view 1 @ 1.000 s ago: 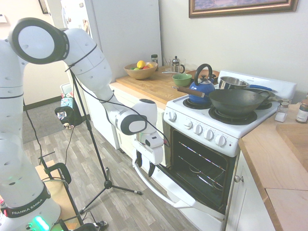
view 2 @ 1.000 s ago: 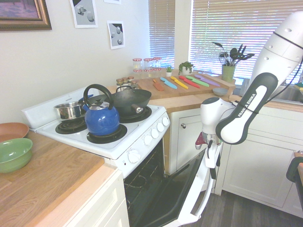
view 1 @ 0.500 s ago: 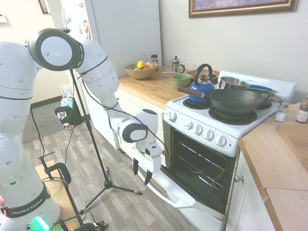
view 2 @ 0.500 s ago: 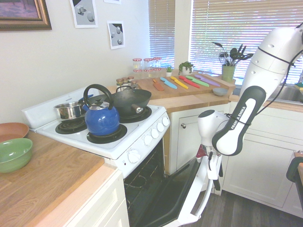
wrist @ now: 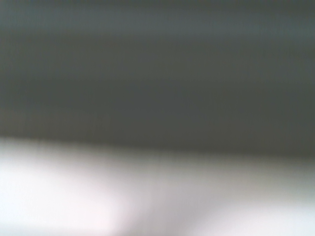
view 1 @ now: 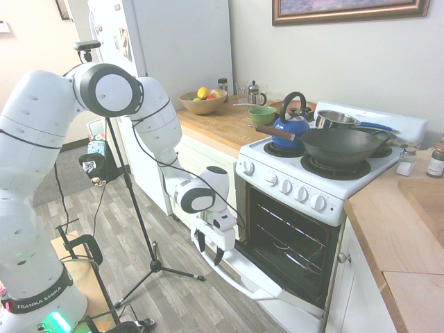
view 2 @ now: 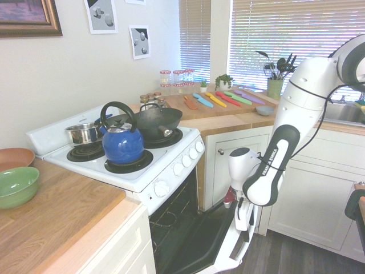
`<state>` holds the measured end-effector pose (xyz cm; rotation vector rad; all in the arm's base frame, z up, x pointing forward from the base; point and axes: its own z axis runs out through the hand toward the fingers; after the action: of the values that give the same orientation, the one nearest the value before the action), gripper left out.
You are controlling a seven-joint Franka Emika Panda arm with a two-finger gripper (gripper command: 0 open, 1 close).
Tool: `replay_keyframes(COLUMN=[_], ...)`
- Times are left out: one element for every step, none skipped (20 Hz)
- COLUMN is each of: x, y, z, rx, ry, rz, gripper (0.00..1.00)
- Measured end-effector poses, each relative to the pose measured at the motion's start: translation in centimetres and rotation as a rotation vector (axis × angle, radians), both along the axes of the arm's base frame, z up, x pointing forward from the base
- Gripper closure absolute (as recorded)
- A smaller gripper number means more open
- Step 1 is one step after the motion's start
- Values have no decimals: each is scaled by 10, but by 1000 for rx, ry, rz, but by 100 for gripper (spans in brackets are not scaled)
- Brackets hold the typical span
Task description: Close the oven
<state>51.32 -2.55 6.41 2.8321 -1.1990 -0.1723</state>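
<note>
The white oven (view 1: 284, 232) stands between the counters, its door (view 1: 253, 274) hanging open over the floor. The gripper (view 1: 209, 255) is at the door's long handle (view 1: 232, 283), fingers spread apart. On the stovetop sit a blue kettle (view 1: 291, 130) and, just beside it, a dark wok (view 1: 340, 147).

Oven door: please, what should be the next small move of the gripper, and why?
I would probably ease the gripper a little up and toward the stove, pressing on the door. The door hangs open, the fingers stand apart at its handle end, and whether they touch it I cannot tell.
</note>
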Motion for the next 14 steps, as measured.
replay_keyframes(x=[3,6,9,14,22,32,43,54,65,74,83,91,101,110], y=[-3,-4,-5,-5,-5,-4,-3,-1,2,4,6,8,11,15], z=[0,3,6,12,19,25,32,38,44,47,48,47,47,48], rx=[-7,-10,-14,-18,-23,-28,-30,-30,-30,-30,-30,-31,-31,-31], ry=[-16,-26,-43,-64,-94,-128,-156,-179,-200,-214,-223,-231,-240,-249], rz=[-14,-19,-22,-23,-25,-28,-30,-32,-35,-37,-38,-40,-41,-43], gripper=[0,0,0,0,0,0,0,0,0,0,0,0,0,0])
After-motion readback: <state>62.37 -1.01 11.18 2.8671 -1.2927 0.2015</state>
